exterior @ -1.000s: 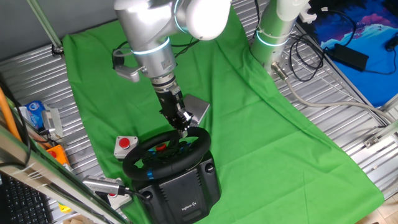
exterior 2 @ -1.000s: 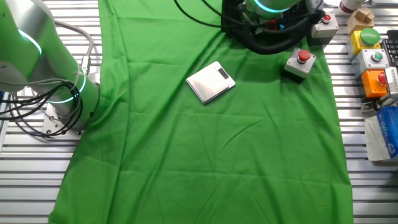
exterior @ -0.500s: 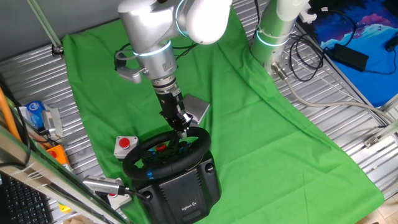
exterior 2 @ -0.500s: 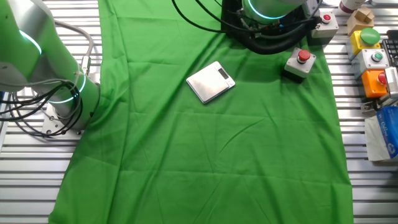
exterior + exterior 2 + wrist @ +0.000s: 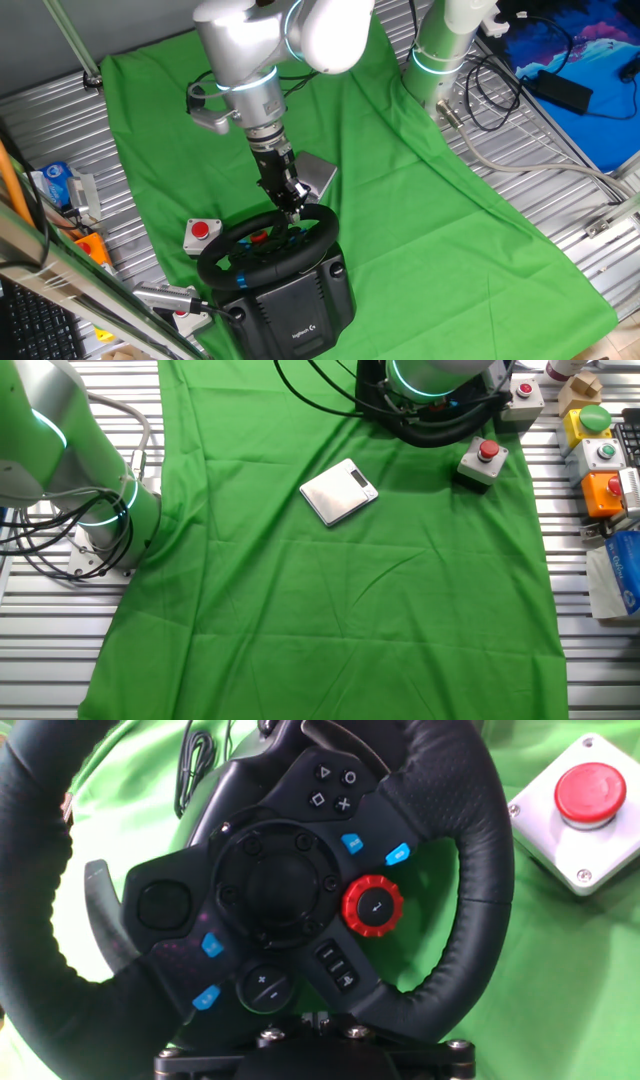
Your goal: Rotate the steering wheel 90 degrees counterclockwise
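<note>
- Gripper (image 5: 296, 212) is sitting right at the far rim of the steering wheel (image 5: 268, 250); the side camera is showing the jaws closed, though the hand camera shows no fingertips, so I cannot tell whether they are clamping the rim.
- The steering wheel is standing on its dark base at the front-left part of the bench, on the green cloth (image 5: 420, 200).
- In the hand camera the hub is reading tilted: the red dial (image 5: 373, 906) is lying right of centre and the spokes are running diagonally.
- Over the last second the arm is drifting slightly down at the wrist, while the wheel is looking about the same. My read: the turn is barely under way, if at all.
- The white box with a red button (image 5: 201, 233) is sitting just left of the wheel, near but apart.
- Further back, a small silver scale (image 5: 339, 490) is lying flat near the cloth's middle, well clear of the sweep.
</note>
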`<control>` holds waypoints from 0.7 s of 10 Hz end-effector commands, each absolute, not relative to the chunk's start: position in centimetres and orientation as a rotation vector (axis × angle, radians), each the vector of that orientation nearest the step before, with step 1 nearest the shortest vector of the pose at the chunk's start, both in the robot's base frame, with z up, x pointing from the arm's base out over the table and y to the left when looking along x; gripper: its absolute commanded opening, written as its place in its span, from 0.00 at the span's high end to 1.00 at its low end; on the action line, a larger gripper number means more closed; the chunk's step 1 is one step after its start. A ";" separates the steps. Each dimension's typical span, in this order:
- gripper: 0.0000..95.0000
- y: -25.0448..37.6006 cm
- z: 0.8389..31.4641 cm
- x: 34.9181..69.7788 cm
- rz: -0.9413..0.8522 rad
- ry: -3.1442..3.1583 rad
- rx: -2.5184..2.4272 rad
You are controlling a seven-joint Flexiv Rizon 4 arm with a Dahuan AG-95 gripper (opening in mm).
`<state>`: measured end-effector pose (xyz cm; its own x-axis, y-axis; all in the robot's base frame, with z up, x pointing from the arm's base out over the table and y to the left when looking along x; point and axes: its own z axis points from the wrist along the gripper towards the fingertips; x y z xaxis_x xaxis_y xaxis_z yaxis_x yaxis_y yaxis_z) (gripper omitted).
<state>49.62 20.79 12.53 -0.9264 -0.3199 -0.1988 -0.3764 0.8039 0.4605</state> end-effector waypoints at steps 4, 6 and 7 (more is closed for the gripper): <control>1.00 20.7 12.1 50.0 0.751 2.855 -0.594; 1.00 20.4 12.2 50.5 0.736 2.837 -0.647; 1.00 20.4 12.2 50.7 0.717 2.829 -0.664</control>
<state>50.60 20.41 12.20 -0.8922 -0.3816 -0.2416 -0.4508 0.7850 0.4249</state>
